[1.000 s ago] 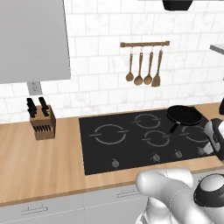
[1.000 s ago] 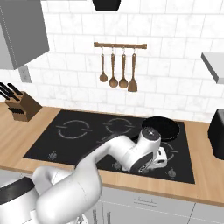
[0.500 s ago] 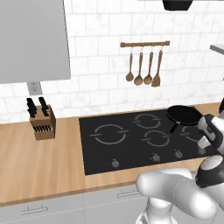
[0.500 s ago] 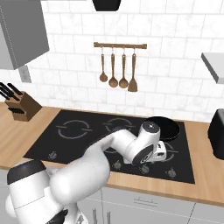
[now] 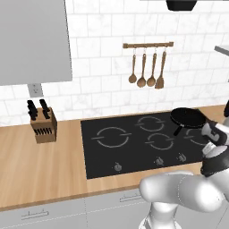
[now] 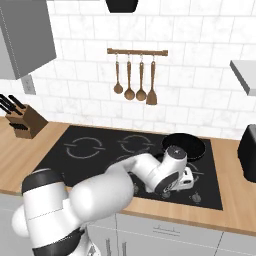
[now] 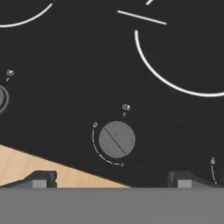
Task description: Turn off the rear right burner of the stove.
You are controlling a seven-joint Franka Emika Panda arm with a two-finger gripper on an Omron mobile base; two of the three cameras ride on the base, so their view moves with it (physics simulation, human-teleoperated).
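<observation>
The stove is a black glass cooktop with grey ring marks and a row of small round knobs along its front edge. In the right base view my gripper points down over the front right of the stove, just in front of a black pan. The hand view looks straight down on one grey knob with a slanted line across it and a dial arc on its left. My gripper is open above it, its fingertips wide apart with nothing between them.
The pan sits on the rear right ring. A second knob shows at the hand view's left edge. A knife block stands on the wooden counter at left. Wooden utensils hang on the wall; a dark appliance stands at right.
My hand has shifted only slightly over the front right knob row. The pan and the rest of the scene have stayed put.
</observation>
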